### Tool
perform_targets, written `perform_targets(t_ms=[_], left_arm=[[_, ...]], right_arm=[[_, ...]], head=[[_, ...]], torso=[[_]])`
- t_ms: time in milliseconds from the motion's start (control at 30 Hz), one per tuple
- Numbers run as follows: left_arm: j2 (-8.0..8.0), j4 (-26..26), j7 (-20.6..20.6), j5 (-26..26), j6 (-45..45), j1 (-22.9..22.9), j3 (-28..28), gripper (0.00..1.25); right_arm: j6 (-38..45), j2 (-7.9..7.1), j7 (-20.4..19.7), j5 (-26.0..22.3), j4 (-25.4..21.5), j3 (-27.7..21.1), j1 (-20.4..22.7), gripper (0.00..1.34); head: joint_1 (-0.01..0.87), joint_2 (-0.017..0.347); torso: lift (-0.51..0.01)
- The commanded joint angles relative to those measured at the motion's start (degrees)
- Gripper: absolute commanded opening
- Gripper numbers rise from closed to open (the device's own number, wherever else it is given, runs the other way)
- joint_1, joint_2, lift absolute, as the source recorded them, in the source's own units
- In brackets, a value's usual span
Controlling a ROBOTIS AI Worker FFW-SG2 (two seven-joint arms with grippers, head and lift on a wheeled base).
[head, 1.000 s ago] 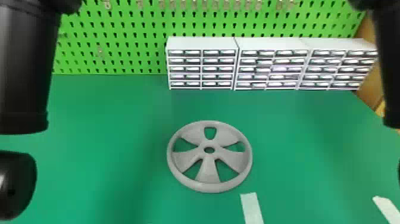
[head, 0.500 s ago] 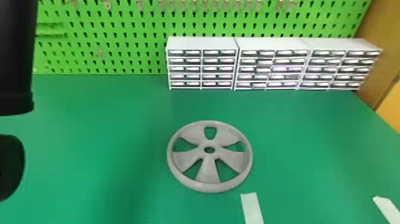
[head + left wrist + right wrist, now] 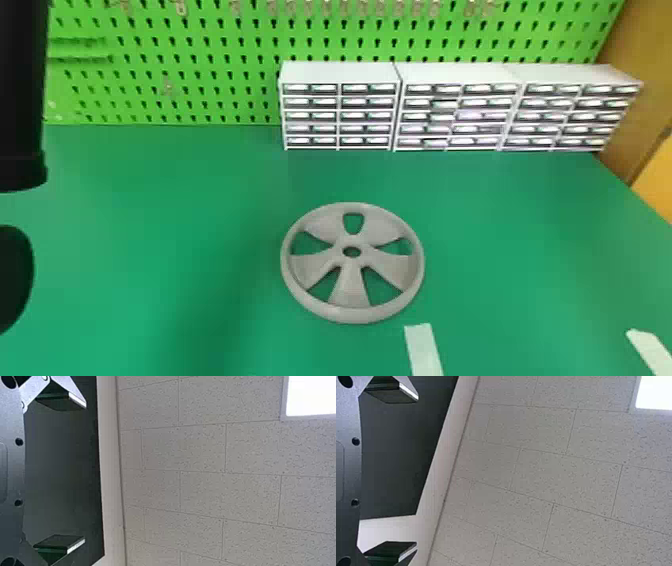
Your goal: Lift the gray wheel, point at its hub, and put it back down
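Lying flat on the table (image 3: 500, 240), the wheel (image 3: 350, 292) turns its hub (image 3: 352, 241) upward, probably convenient for pointing, while left gripper (image 3: 84, 471) and right gripper (image 3: 417, 471) are empty, fingers wide.

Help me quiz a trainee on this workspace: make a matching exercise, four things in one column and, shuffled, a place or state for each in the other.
Column one
1. Gray wheel
2. Drawer units
3. Pegboard
4. Left gripper

Column two
A. Open, nothing between its fingers
B. Standing upright beyond the far edge of the tabletop, full of holes
C. Lying flat on the tabletop, hub hole uncovered
D. Side by side in a row at the back of the tabletop

Right pairs: 1-C; 2-D; 3-B; 4-A
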Motion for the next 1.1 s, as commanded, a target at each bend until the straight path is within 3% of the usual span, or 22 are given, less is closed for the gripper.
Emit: perform_targets(t_ms=[0,1067], left_arm=[[0.11,-0.4,0.1,-0.3,0.1,0.1,-0.1,1.16],[-0.07,-0.6,0.9,-0.6,0.0,0.5,-1.2,1.16]], right_arm=[[0.1,-0.09,0.0,0.0,-0.1,0.0,0.3,1.32],[0.6,-0.36,-0.1,0.3,-0.4,0.3,0.3,1.32]], head=[[0.692,0.048],[0.692,0.048]], torso=[[-0.088],[-0.088]])
